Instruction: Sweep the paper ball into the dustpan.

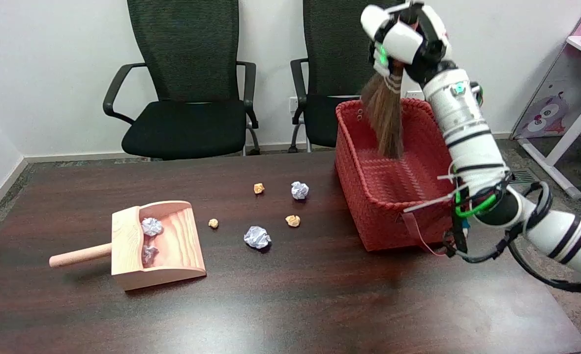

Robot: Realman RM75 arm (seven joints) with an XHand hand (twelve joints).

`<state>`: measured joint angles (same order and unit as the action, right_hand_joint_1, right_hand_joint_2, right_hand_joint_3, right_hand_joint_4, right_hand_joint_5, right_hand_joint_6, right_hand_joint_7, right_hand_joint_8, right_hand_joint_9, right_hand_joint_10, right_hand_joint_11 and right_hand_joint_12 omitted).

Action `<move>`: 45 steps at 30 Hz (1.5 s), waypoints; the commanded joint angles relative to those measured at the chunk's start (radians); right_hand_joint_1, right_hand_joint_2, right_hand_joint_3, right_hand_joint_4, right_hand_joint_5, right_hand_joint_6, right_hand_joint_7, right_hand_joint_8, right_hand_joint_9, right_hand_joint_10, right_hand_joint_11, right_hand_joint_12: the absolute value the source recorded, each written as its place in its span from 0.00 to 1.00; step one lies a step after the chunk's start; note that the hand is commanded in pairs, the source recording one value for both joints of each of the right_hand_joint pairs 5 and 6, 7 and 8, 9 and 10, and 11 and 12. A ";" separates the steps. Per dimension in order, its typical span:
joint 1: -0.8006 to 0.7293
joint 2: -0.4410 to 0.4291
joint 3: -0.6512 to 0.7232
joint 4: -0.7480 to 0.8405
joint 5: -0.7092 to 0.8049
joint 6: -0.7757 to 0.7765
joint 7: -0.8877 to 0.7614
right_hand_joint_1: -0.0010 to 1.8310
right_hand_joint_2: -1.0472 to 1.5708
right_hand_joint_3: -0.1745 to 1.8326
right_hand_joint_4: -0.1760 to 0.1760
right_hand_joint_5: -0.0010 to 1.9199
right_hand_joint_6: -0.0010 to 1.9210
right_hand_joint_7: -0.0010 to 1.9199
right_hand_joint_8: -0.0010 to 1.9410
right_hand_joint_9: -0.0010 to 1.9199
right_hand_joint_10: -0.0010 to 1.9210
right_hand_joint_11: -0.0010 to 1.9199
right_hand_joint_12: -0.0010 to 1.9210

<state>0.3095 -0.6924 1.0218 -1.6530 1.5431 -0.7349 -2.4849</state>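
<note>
My right hand (408, 37) is up above the basket (364, 167), fingers wrapped round the brush (386, 115) handle; bristles hang down inside the basket. Dustpan (172, 246) sits well left of the basket, handle pointing away from it, two grey paper balls in it. Between dustpan and basket on the table (270, 305): two grey balls, one (257, 237) nearer the dustpan, one (299, 190) nearer the basket, plus three small orange scraps.

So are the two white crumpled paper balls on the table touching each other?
Apart. The head view shows bare dark table between the farther white ball and the nearer one.
</note>
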 commanded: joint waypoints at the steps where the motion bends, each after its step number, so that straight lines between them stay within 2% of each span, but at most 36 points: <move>1: 0.288 -0.013 -0.141 -0.074 0.276 -0.018 -0.075 0.51 1.00 0.83 1.00 1.00 1.00 1.00 0.99 1.00 1.00 1.00 1.00; 9: 0.457 -0.048 -0.333 -0.025 0.344 -0.037 -0.077 0.47 1.00 0.94 1.00 1.00 1.00 1.00 0.99 1.00 1.00 1.00 1.00; 13: 0.564 -0.084 -0.471 -0.006 0.438 -0.044 -0.077 0.46 1.00 0.94 1.00 1.00 1.00 1.00 0.99 1.00 1.00 1.00 1.00; 18: 0.664 -0.184 -0.621 0.071 0.495 -0.084 -0.077 0.46 1.00 0.92 1.00 1.00 1.00 1.00 0.99 1.00 1.00 1.00 1.00; 25: 0.642 -0.368 -0.636 0.238 0.490 -0.079 -0.077 0.46 1.00 0.91 1.00 1.00 1.00 1.00 0.99 1.00 1.00 1.00 1.00; 30: 0.607 -0.432 -0.631 0.318 0.474 -0.078 -0.078 0.46 1.00 0.90 1.00 1.00 1.00 1.00 0.99 1.00 1.00 1.00 1.00; 36: 0.597 -0.439 -0.628 0.350 0.478 -0.080 -0.080 0.46 1.00 0.88 1.00 1.00 1.00 1.00 0.99 1.00 1.00 1.00 1.00; 45: 0.533 -0.403 -0.577 0.351 0.458 -0.104 -0.080 0.46 1.00 0.86 1.00 1.00 1.00 1.00 0.99 1.00 1.00 1.00 1.00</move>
<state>0.8795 -1.0436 0.4478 -1.3937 1.9943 -0.8078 -2.5614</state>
